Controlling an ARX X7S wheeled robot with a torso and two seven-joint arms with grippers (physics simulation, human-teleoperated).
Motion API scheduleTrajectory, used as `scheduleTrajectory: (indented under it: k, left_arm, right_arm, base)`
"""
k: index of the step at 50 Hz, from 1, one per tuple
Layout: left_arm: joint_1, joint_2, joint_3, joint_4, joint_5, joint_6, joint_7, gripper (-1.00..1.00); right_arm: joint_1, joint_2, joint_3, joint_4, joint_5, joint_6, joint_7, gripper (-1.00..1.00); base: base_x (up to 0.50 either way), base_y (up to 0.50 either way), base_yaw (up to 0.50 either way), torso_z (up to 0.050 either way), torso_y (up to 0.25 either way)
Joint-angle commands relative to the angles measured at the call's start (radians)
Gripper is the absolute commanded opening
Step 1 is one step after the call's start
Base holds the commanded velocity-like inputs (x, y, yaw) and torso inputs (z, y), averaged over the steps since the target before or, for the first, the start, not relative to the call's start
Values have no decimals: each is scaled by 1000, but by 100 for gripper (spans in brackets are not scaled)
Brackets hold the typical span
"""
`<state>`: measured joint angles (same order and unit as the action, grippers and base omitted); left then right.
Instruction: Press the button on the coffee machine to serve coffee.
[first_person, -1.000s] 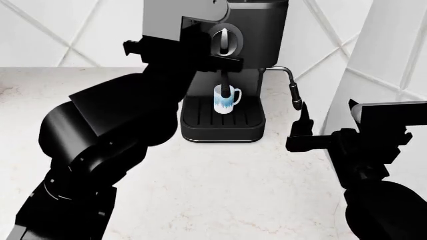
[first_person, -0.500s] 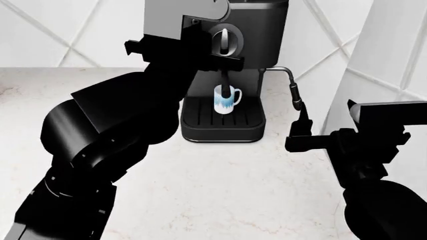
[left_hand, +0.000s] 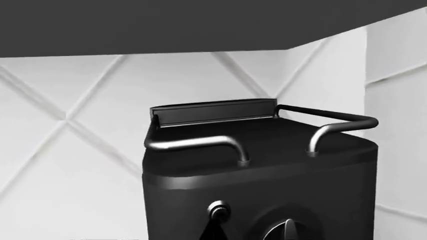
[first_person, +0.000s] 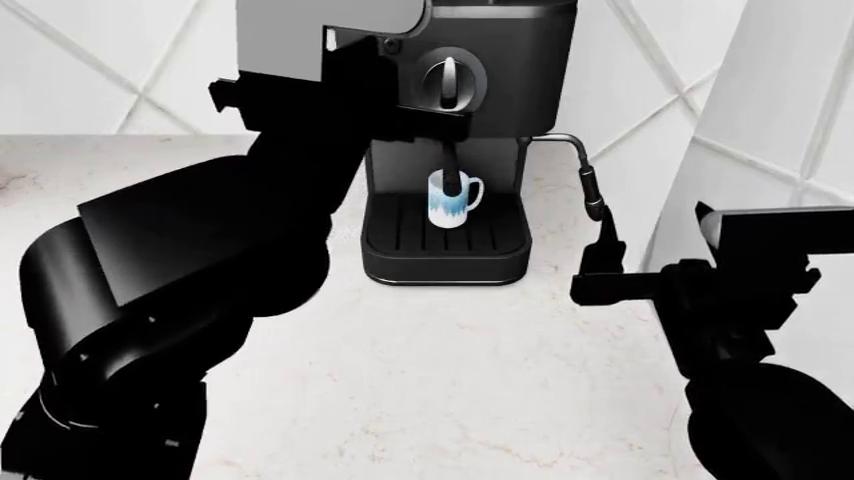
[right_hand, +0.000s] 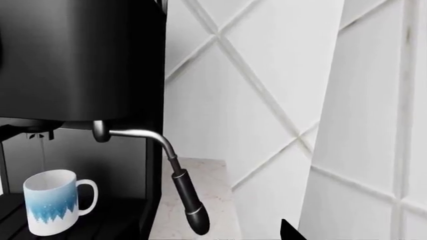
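The black coffee machine stands at the back of the counter, with its silver dial facing me. A white and blue mug sits on the drip tray, and a thin dark stream runs into it. In the left wrist view my left gripper shows as one dark point, shut, with its tip at a small round button left of the dial. In the head view that button shows just right of my left wrist. My right gripper hovers open and empty, right of the steam wand.
The machine top carries two silver rails. A white panelled wall runs behind, and a white upright panel stands close on the right. The marble counter stretches in front of the machine. The mug and wand also show in the right wrist view.
My left arm and wrist have shifted to the left across the machine's front, uncovering more of the dial. The right arm, mug and machine have not moved.
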<state>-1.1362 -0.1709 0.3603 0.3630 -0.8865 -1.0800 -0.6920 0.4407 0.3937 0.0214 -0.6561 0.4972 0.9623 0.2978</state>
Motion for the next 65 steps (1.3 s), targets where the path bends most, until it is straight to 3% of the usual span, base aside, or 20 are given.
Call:
scheduleTrajectory:
  k: [1,28,29,42,55,65]
  left_arm:
    - [39,-45,-41,57,-33,-11,-26,-100]
    - [220,-250,-132,98,5,53,-22,-100]
    - [234,-252,-130,100,13,58,-27,100]
    - [322,-317,-144,102,61,113,-16,100]
    - [487,-384,-86,95,200,273,42,100]
    - [642,-358,-49,-4,253,444,125,100]
  right_arm:
    - [-8,-1,1,2,1,-11,3,100]
    - [-32,5,10,-6,13,-20,10,100]
    - [-33,5,11,-6,13,-21,10,100]
    - [-40,6,8,-3,16,-27,13,100]
    - [-60,5,13,-5,17,-42,17,100]
    - [-105,-3,17,15,10,-93,7,100]
  base:
    - [0,0,0,0,0]
    - [0,0,0,0,0]
    - [0,0,0,0,0]
    - [0,0,0,0,0]
    - [0,0,0,0,0]
    - [0,0,0,0,0]
